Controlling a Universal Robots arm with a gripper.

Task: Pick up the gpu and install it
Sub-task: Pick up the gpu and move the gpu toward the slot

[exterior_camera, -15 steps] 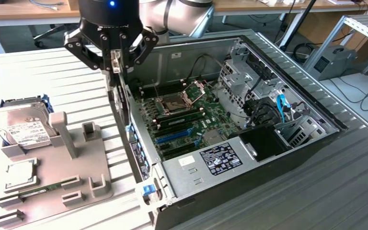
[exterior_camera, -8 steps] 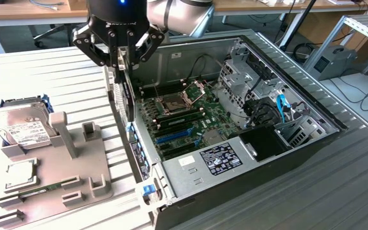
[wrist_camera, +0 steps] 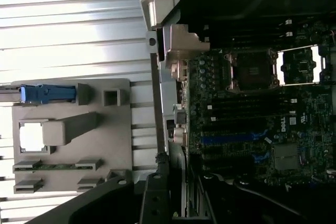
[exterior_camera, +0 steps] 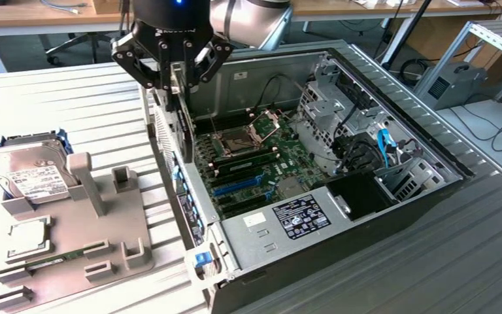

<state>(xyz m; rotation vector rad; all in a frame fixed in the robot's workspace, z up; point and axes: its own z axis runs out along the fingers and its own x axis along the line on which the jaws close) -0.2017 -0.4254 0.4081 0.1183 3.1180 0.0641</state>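
Observation:
My gripper (exterior_camera: 177,82) hangs over the rear wall of the open computer case (exterior_camera: 408,131), shut on the gpu (exterior_camera: 181,131). The card hangs edge-on and upright below the fingers. The perforated silver panel at its left in the exterior view is part of the case's rear wall. The card's lower end sits near the top of that wall, above the motherboard (exterior_camera: 264,160) and its blue slots (exterior_camera: 242,186). In the wrist view the dark top edge of the gpu (wrist_camera: 156,190) runs along the case's rear edge, with the blue slots (wrist_camera: 231,139) beside it.
A grey fixture plate (exterior_camera: 102,261) lies at the exterior view's left, carrying a silver hard drive (exterior_camera: 29,173), a square chip (exterior_camera: 24,237) and a green RAM stick (exterior_camera: 55,259). Drive cages and cables (exterior_camera: 365,150) fill the case's far end. The slatted table (exterior_camera: 59,104) lies around both.

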